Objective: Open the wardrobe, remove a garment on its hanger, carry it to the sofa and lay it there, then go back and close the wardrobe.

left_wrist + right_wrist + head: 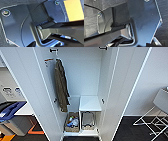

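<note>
A dark carpet floor [140, 129] and a white wall lie around the wardrobe [82, 92], which stands with both doors wide open, so the opening step seems done. Inside hangs a long olive-brown garment [61, 84]; the maroon jacket I cannot find there — perhaps it is already taken out, and the closing is left. Low down sit a basket [72, 123] and a white shelf box [90, 104]. Whether either gripper is spread or pressed together I cannot tell, and the rail on top is cut off.

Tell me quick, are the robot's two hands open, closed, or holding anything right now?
Left gripper: cannot be told; its wrist camera shows just the robot's own dark plate and bar.
Right gripper: cannot be told, for the same reason.
</note>
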Motion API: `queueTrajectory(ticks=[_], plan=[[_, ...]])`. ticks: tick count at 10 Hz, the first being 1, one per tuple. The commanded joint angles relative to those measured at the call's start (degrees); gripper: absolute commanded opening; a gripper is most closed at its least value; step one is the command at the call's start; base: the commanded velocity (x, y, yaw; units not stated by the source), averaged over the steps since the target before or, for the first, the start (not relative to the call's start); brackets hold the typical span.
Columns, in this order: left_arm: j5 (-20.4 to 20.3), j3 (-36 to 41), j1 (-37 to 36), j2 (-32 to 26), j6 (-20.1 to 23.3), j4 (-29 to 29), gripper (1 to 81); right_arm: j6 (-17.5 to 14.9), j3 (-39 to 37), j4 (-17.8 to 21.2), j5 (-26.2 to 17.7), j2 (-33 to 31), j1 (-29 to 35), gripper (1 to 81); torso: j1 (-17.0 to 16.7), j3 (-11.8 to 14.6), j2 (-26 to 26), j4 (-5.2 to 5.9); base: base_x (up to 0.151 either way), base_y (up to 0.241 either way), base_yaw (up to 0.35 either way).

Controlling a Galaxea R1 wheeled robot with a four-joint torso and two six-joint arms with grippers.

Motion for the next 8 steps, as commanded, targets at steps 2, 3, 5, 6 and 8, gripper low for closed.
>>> queueTrajectory(ticks=[2,3,5,6,8], plan=[[1.76,0.36,-1.83,0.09,0.06,-0.27,81.1,-0.23,0.09,-0.34,-3.16,0.47,1.48,81.1,0.01,0.0,0.0,0.0,0.0,0.0,0.041],[1.76,0.36,-1.66,-0.08,0.06,-0.35,81.1,-0.23,0.09,-0.34,-3.16,0.56,1.48,81.1,0.01,0.0,0.0,0.0,-0.102,0.0,0.0],[1.67,0.36,-1.57,0.0,0.06,-0.44,81.1,-0.15,0.09,-0.34,-3.16,0.56,1.56,81.1,0.01,0.0,0.0,0.0,-0.051,0.0,0.0],[1.67,0.44,-1.57,0.09,-0.02,-0.44,81.1,-0.14,0.09,-0.34,-3.16,0.56,1.56,81.1,0.01,0.0,0.0,0.0,0.0,0.0,0.0],[1.67,0.36,-1.48,0.0,-0.11,-0.44,81.1,-0.23,0.09,-0.34,-3.16,0.56,1.65,81.1,0.01,0.0,0.0,0.0,0.0,0.0,0.0]])
